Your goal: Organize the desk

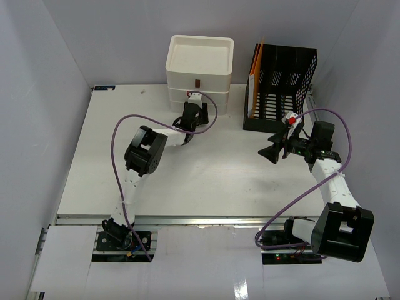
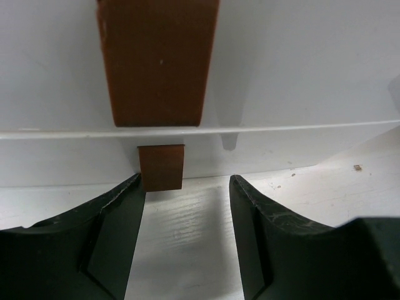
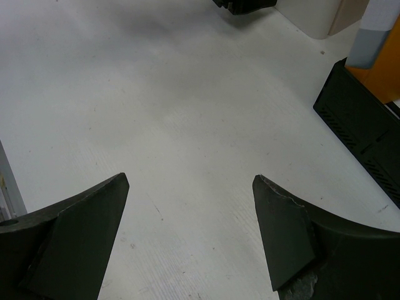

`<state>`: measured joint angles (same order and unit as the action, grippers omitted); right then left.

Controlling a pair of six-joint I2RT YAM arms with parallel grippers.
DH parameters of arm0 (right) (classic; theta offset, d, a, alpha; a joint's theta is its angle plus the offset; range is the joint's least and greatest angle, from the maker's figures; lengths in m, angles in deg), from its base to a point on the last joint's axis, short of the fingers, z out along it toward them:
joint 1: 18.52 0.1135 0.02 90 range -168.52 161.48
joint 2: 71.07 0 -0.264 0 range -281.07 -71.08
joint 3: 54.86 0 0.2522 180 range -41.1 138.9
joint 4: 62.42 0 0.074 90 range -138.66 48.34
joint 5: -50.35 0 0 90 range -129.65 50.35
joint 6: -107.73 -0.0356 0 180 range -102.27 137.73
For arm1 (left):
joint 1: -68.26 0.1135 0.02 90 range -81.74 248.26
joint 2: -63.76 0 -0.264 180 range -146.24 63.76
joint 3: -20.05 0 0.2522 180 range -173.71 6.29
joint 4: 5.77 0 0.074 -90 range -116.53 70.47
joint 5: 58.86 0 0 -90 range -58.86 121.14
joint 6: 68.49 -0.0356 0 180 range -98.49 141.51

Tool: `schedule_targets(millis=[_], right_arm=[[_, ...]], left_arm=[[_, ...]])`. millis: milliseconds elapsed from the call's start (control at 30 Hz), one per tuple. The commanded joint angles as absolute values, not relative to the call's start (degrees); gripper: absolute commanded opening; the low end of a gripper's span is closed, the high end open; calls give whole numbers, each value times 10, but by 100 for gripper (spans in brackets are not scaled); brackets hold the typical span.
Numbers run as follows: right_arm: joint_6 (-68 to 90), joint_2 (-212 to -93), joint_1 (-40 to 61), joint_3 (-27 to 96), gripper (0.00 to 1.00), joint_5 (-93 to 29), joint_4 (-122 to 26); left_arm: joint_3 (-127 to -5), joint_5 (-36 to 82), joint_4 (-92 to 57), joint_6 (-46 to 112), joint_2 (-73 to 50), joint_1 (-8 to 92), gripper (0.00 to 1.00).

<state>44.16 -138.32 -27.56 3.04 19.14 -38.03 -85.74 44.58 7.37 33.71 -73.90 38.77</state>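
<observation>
Gaping partway, left end effector (image 2: 184, 181) grips nothing; fingers sit low over the tabletop (image 2: 181, 237), tips just short of the cream drawer unit (image 1: 200, 62). Left tip is next to the small brown tab (image 2: 161, 167) on the bottom drawer, w/ a bigger brown handle (image 2: 157, 62) above. Left arm (image 1: 145, 150) stretches fwd from its base, elbow raised. Right end effector (image 3: 189, 181) is spread wide, empty, above the tabletop, pointing left, near the black file rack (image 1: 281, 81), which has an orange folder (image 1: 255, 78) in its left slot. Right arm (image 1: 331, 187) is bent at the elbow. Tabletop lies between grey walls (image 1: 37, 94), w/ rail (image 1: 206, 220) along near edge
</observation>
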Motion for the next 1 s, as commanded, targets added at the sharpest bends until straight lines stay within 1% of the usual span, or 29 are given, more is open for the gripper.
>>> schedule_targets(millis=[0,267,467,533,667,800,967], right_arm=[[452,-1386,-280,35,87,195,-374],[452,-1388,-285,35,87,194,-374],[455,-1388,-298,34,87,196,-370],[457,-1388,-301,34,86,194,-370],[461,-1392,-307,32,86,188,-370],[463,-1393,-311,30,86,187,-370],[466,-1395,-313,31,86,186,-367]], left_arm=[[-879,435,114,322,-732,399,67],[-872,397,104,322,-716,404,71],[-758,345,126,339,-637,404,77],[-718,326,126,343,-593,404,79],[-665,312,124,339,-542,404,80],[-656,331,111,333,-514,406,81],[-716,341,84,331,-536,411,80]])
